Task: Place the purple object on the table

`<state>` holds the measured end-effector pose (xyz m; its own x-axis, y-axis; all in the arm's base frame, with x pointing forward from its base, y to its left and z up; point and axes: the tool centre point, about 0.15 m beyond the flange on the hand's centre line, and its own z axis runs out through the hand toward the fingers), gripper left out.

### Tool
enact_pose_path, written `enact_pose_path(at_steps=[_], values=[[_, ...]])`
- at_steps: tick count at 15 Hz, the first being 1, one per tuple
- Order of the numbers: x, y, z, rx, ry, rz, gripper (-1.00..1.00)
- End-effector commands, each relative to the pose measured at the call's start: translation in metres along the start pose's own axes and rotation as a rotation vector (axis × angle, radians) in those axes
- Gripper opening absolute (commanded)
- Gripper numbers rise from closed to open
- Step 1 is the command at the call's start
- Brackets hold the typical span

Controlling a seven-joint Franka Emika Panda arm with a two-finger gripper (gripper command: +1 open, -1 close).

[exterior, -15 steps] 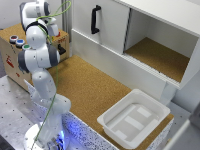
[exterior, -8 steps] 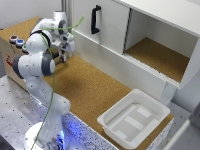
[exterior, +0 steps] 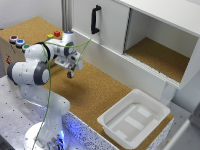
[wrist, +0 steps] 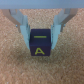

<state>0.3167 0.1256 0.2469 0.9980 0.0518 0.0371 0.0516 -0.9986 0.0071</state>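
Purple block (wrist: 40, 43) sits pinched in the end effector (wrist: 41, 36); white bin (exterior: 134, 119) holds nothing.

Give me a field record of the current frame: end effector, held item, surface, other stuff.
end effector: above the table, pointing down, closed on the purple cube
purple cube: between the fingers, letter A on one face
contact with table: none
table: brown cork top
white tray: on the table, toward the exterior view's right
cabinet: open compartment, cork floor
button box: exterior view's left
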Motion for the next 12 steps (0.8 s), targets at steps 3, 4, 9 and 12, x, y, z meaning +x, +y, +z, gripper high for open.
enact_pose_path(at_steps=[3,4,9,12], values=[[0.052,-0.001,0.021,0.156,-0.005,-0.043,-1.00],[0.056,-0.002,0.021,0.158,-0.052,-0.059,1.00],[0.046,-0.003,0.001,0.113,-0.096,-0.048,1.00],[0.046,-0.003,0.001,0.113,-0.096,-0.048,1.00]])
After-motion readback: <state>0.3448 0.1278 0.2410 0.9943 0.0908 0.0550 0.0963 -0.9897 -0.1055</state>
